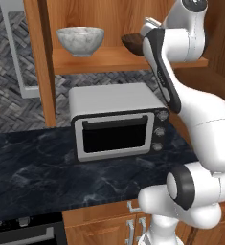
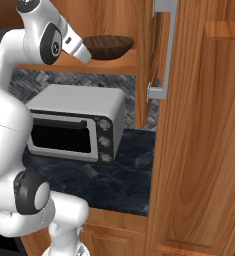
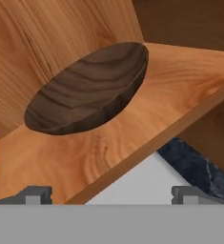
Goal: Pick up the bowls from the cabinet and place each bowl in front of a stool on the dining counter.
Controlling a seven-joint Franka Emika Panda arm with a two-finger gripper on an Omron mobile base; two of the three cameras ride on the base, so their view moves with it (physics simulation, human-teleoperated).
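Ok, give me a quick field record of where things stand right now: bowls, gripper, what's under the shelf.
marbled bowl: upright on the cabinet shelf, left part
wooden bowl: on the same shelf, right part, near the back corner
gripper: open, fingertips apart, level with the shelf edge, facing the wooden bowl, not touching it
held: nothing
toaster oven: below the shelf on the black marbled counter, door closed
task state: both bowls still in the cabinet
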